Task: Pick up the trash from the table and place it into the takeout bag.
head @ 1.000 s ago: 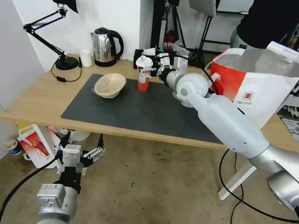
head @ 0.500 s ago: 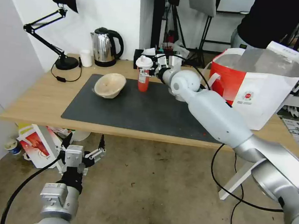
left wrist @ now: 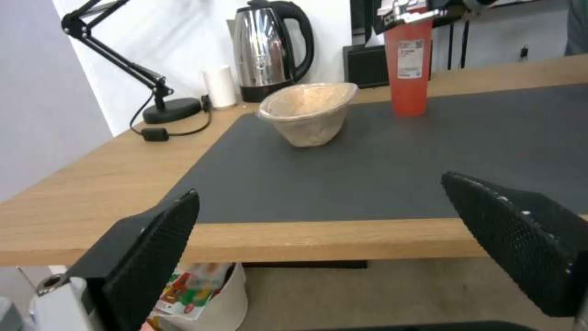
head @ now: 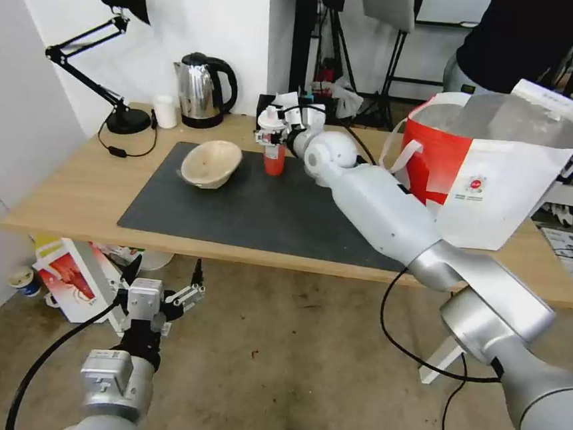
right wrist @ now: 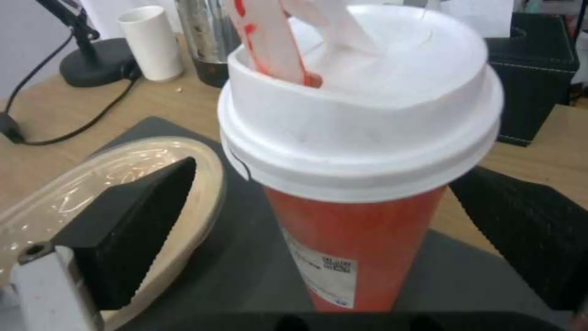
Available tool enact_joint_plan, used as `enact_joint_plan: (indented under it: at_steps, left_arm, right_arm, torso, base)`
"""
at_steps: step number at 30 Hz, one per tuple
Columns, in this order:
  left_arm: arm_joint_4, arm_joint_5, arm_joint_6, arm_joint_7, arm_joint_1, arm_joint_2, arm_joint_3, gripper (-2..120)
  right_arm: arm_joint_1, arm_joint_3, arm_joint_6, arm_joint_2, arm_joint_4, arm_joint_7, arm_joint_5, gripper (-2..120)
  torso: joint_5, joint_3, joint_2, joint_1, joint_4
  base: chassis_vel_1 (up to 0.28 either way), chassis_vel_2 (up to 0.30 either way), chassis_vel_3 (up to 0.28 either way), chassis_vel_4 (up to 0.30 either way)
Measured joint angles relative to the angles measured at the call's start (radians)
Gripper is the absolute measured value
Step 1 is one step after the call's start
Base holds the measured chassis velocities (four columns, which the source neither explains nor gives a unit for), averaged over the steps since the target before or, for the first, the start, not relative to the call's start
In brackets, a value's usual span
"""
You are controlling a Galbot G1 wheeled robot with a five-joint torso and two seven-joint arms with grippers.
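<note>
Straddling tall red cup with white lid [right wrist: 361, 151], right gripper [right wrist: 343, 230] jaws apart.
Left gripper [head: 160, 283] spread in front of table [head: 74, 190]; wrist view shows paper scraps in lid.

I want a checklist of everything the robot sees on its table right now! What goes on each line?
Surface: table, dark mat on top.
Job's things: red cup upright on mat; beige bowl tilted beside it; takeout bag open at the table's right end.
Clutter: kettle, small white cup, desk lamp, black box.
Grippers: right gripper open around the red cup; left gripper open, before the table.
Cables: lamp cord; black cable on floor.
Surroundings: red-printed bag under the table.
</note>
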Motion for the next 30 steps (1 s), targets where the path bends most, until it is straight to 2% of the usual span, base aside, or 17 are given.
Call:
enact_joint_plan:
  at_steps: [14,17,21,22,26,27,30]
  left_arm:
    - [-0.001,-0.005,-0.002,-0.002,-0.005,0.013,0.002,99]
    - [-0.002,-0.005,-0.003,-0.003,-0.005,0.013,0.003,99]
    - [-0.004,-0.005,-0.003,-0.003,-0.004,0.012,0.004,99]
    - [-0.004,-0.005,-0.003,-0.003,-0.004,0.012,0.004,99]
    - [-0.005,-0.004,-0.004,-0.004,-0.002,0.011,0.005,99]
    - [-0.005,-0.004,-0.004,-0.004,-0.002,0.011,0.005,99]
    - [-0.005,-0.003,-0.005,-0.004,-0.001,0.01,0.006,99]
  right_arm:
    - [-0.013,0.034,0.007,0.033,-0.068,-0.022,-0.039,100]
    - [-0.016,0.038,0.007,0.026,-0.064,-0.026,-0.038,95]
    - [-0.024,0.04,0.007,0.004,-0.043,-0.025,-0.033,78]
    - [-0.024,0.04,0.007,0.004,-0.043,-0.025,-0.033,78]
    - [-0.03,0.039,0.005,-0.019,-0.017,-0.018,-0.02,59]
    - [-0.03,0.039,0.005,-0.019,-0.017,-0.018,-0.02,59]
    - [-0.03,0.04,0.005,-0.038,0.01,-0.007,0.001,48]
  torso:
    - [0.0002,0.0,0.0,0.0,0.0001]
    - [0.0001,0.0,0.0,0.0,0.0]
    - [0.0003,0.0,0.0,0.0,0.0]
    - [0.0003,0.0,0.0,0.0,0.0]
    - [0.0002,0.0,0.0,0.0,0.0]
    - [0.0002,0.0,0.0,0.0,0.0]
    - [0.0002,0.0,0.0,0.0,0.0001]
  base:
    - [0.0,0.0,0.0,0.0]
    - [0.0,0.0,0.0,0.0]
    - [0.0,0.0,0.0,0.0]
    - [0.0,0.0,0.0,0.0]
    - [0.0,0.0,0.0,0.0]
    - [0.0,0.0,0.0,0.0]
    - [0.0,0.0,0.0,0.0]
